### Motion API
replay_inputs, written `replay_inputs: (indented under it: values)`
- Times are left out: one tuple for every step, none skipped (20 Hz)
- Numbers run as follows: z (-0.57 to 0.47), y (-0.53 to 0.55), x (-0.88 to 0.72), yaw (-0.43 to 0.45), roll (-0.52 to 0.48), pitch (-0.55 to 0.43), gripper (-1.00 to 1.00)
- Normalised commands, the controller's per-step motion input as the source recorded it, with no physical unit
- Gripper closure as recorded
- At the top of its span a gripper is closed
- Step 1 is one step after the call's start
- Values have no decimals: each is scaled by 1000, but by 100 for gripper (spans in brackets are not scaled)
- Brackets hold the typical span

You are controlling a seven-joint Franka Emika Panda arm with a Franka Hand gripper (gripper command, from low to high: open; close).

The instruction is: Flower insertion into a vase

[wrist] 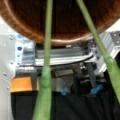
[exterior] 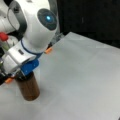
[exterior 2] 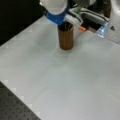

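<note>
Your claw [exterior: 18, 73] hangs directly over the vase [exterior: 28, 87] near the desk [exterior: 82, 82] edge, open, with two green stems [wrist: 47, 50] whose tips dip inside the rim.

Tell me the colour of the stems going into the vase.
Green stems; the wrist view shows them best.

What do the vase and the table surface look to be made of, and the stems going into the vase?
The vase looks like dark brown wood, or a wood-grain finish: streaked grain, slight sheen. The table looks like a matte pale grey sheet, material unclear. In the wrist view, two green stems enter the vase mouth; real or artificial cannot be told. The gripper sits right over the vase's rim.
</note>
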Motion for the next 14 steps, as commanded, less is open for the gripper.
replay_inputs:
  values:
    - [129, 219, 433, -164, 60, -467, -100]
    - [119, 207, 415, -143, 56, -447, -100]
    - [102, 189, 360, -126, 53, -399, -100]
    - [105, 175, 320, -81, 150, -576, -100]
    - [124, 173, 295, -53, 184, -611, -100]
    - [128, 166, 252, -40, 188, -582, -100]
    - [117, 146, 159, -35, 177, -526, -100]
    - [114, 157, 103, -19, 210, -561, -100]
    - [104, 159, 58, -11, 207, -520, -100]
    - [81, 182, 27, 1, 203, -492, -100]
    - [54, 189, -6, 6, 189, -441, -100]
    - [31, 188, -32, 10, 173, -392, -100]
    - [-1, 172, -69, 16, 156, -345, -100]
    - [-31, 156, -98, 23, 140, -305, -100]
